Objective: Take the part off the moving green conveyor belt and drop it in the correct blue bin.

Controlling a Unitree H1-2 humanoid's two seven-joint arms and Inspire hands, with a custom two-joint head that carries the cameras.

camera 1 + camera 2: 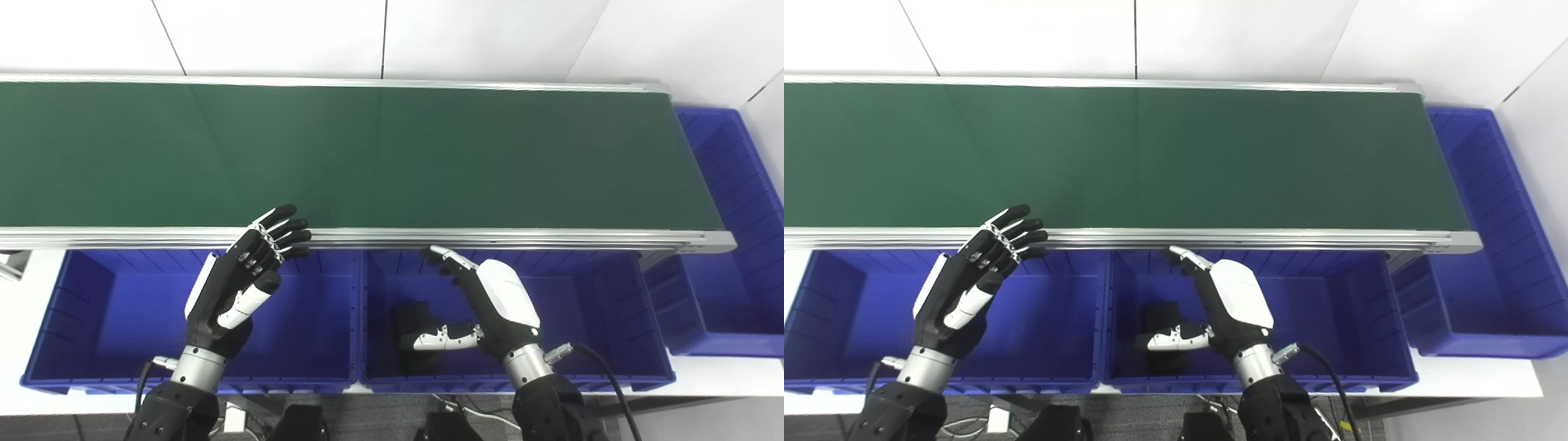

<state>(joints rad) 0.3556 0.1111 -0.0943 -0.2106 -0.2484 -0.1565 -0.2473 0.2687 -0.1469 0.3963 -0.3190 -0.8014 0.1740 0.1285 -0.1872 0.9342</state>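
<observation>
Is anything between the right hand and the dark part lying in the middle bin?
Nothing visible. The dark part already lies on the middle bin floor, right beside the open right hand.

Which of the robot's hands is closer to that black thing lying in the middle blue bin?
Right. The right hand hovers open just above and beside the black part in the middle bin; the left hand is open over the neighbouring left bin.
</observation>
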